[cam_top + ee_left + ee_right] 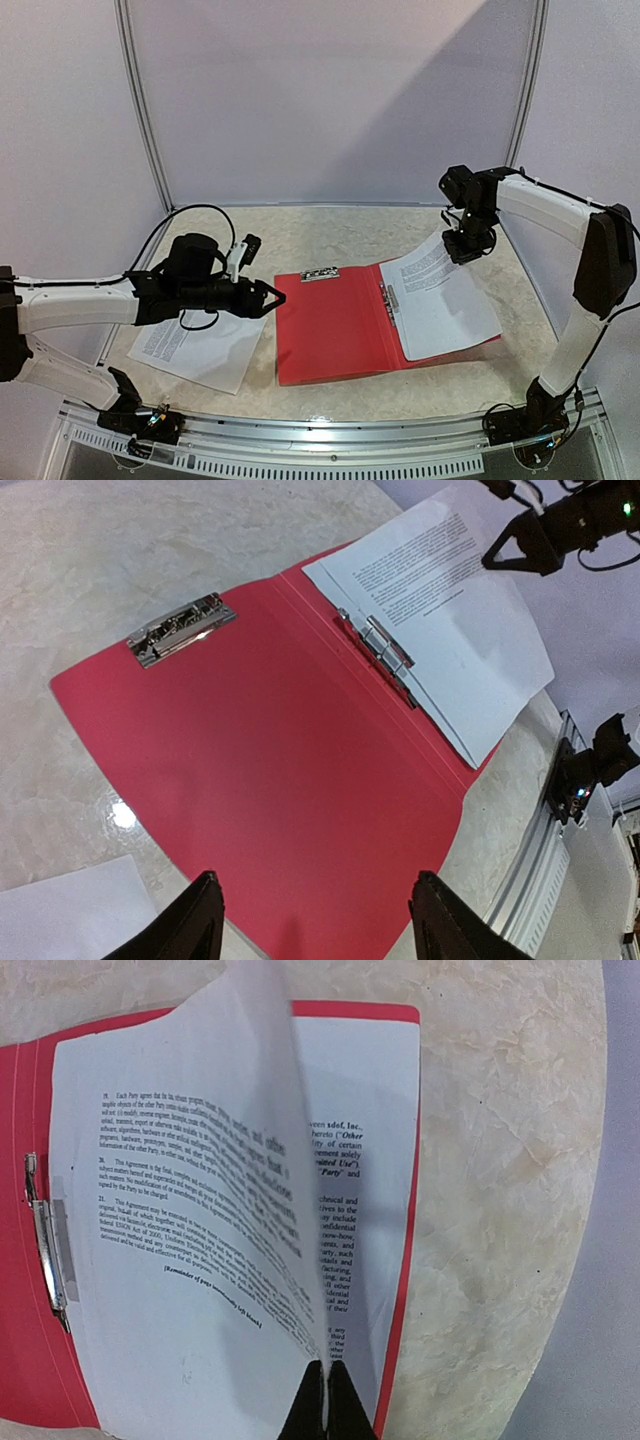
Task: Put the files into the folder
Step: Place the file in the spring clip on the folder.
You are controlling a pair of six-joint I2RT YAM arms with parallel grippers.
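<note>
The table point(340, 232) has a pale cream top with a marbled, stone-like pattern. Light panels stand along its far and side edges, and a metal rail runs along its near edge. Two things lie directly on it. The red folder point(325, 335) lies open and flat from the middle towards the right edge, inside face up, slightly skewed to the near edge, with its spine running from far to near. A loose file sheet point(200, 348) lies flat towards the near-left corner, printed side up and turned at an angle. It is just beside the folder's left cover, with a narrow strip of bare table between them.
</note>
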